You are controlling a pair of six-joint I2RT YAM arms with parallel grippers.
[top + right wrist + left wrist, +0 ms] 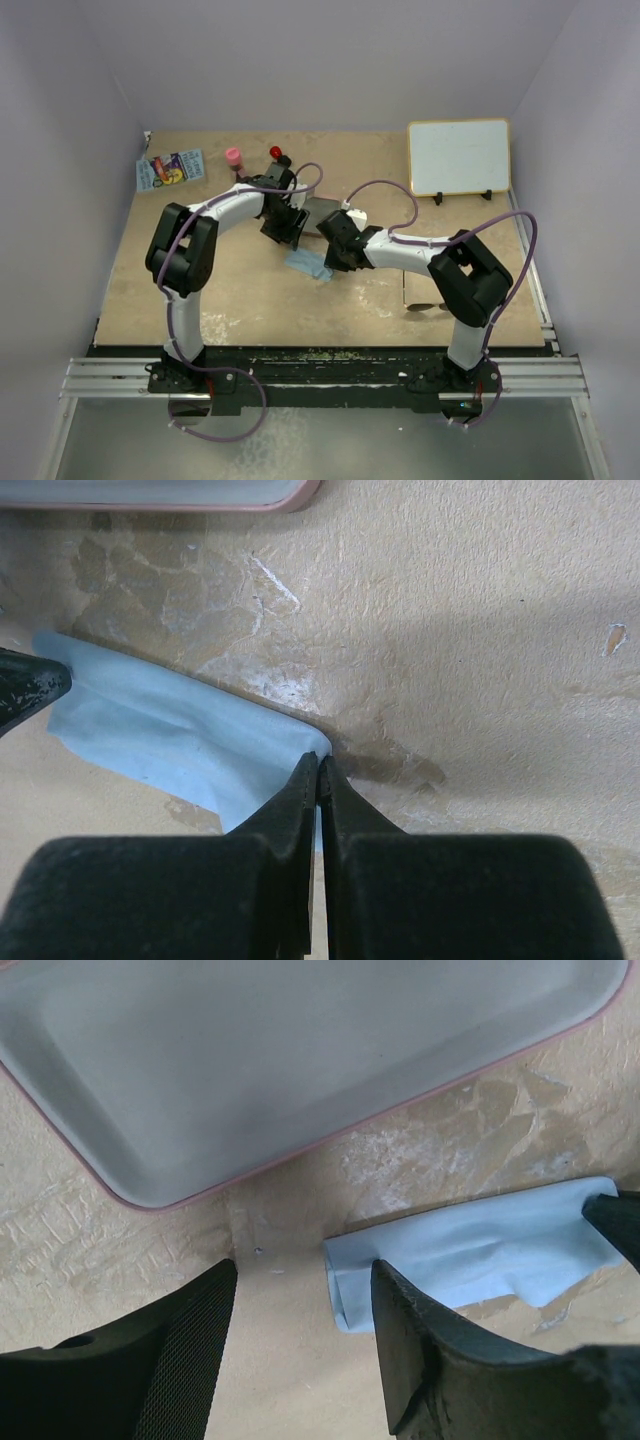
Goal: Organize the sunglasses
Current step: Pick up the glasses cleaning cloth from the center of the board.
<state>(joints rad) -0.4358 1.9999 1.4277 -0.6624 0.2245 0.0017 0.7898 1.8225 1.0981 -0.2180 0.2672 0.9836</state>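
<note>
– Sunglasses (428, 306): where were they?
– On the table (250, 290), near its front edge, just beside the right arm (470, 280) at its elbow, well apart from both pincers.
– And the right gripper (318, 765)?
– Pinched closed on a corner of the light-blue cloth (170, 730).
– The left gripper (305, 1280)?
– Parted, empty, low over the cloth's other end, near the open pink-rimmed case (300, 1060).

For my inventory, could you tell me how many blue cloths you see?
1: the blue cloth lies beside the pink-rimmed case, corner pinched by the right gripper; others may be hidden.
</note>
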